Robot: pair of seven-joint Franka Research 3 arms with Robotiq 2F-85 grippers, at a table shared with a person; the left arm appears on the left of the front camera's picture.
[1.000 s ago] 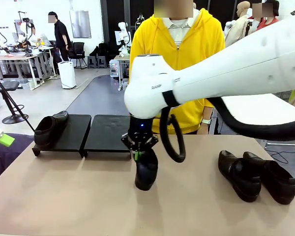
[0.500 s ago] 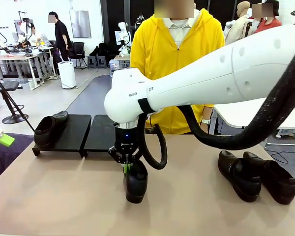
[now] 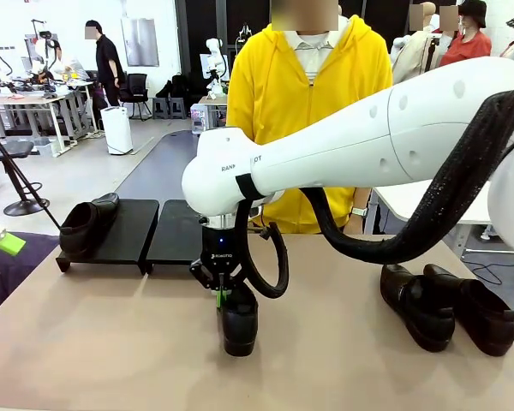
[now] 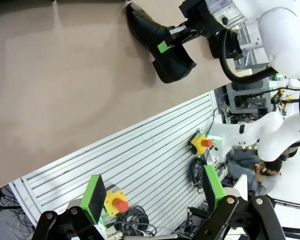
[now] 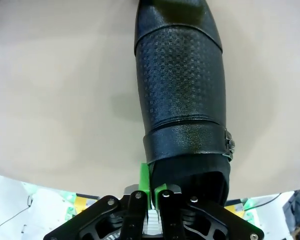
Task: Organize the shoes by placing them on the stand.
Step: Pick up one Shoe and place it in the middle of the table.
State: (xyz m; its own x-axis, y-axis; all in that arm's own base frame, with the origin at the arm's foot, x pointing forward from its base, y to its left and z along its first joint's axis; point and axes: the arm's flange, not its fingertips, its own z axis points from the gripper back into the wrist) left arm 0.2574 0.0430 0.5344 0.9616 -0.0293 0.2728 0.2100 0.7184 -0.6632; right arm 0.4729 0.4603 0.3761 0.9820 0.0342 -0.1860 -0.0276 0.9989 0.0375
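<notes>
The right gripper [image 3: 222,297] is clamped narrowly on the heel rim of a shoe [image 3: 239,322], with a green pad [image 5: 144,177] pressed against the collar. The shoe is held toe-forward, low at the table [image 3: 94,342], just in front of the stand [image 3: 185,233]; whether its sole touches cannot be told. The left gripper [image 4: 155,192] is spread wide past the table edge, with nothing held. A second shoe [image 3: 84,224] is seen on the stand's left section, and a pair [image 3: 415,306] on the table at right.
</notes>
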